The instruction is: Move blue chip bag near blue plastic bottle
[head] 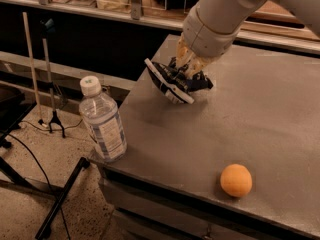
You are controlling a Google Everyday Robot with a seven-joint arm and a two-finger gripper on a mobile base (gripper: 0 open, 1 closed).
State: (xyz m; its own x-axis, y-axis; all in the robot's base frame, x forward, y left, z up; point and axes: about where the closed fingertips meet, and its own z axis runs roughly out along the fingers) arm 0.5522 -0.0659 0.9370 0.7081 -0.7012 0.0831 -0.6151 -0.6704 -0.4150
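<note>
One view only, camera view: gripper (189,70) low over the far-left part of worktop (270,109), jaws clenched on blue chip bag (172,83). Bag tilted, one end raised, well apart from blue plastic bottle (102,120). Bottle upright at near-left worktop corner, right by edge.

Risks, judged:
- Crumpled foil slips from pinch during carry.
- Bag or arm nudges tall bottle and topples it off corner.

Orange ball (236,180) near front edge, likely clear of path.

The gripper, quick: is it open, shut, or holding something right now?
Gripper: shut on the blue chip bag, holding it tilted over the table, apart from the blue plastic bottle.
</note>
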